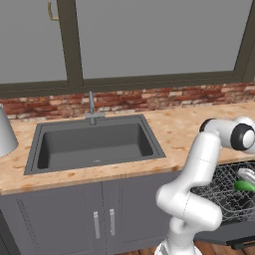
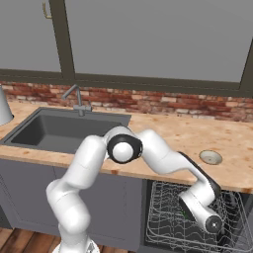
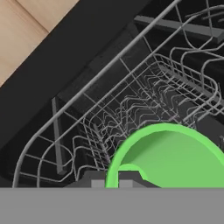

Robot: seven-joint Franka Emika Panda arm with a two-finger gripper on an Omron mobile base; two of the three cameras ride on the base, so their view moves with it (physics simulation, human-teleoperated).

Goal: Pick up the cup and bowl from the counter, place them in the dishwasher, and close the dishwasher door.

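The green cup [image 3: 175,157] hangs tilted inside the dishwasher's wire rack [image 3: 131,105], and my gripper [image 3: 118,180] is shut on its near rim. In the left base view the cup [image 1: 243,186] lies just under the hand [image 1: 246,175], over the pulled-out rack [image 1: 221,191]. The dishwasher door [image 1: 241,233] is dropped open below it. In the right base view my arm bends down into the rack [image 2: 165,217], and a sliver of the cup [image 2: 185,215] shows by the hand. The beige bowl [image 2: 211,157] sits upright on the counter [image 2: 173,131] above the dishwasher.
A dark sink [image 1: 94,142] with a faucet [image 1: 91,107] is set in the counter to the left. A pale grey cone-shaped vessel [image 1: 5,132] stands at the far left. Grey cabinet doors with bar handles [image 1: 103,223] are under the sink. Red brick backs the counter.
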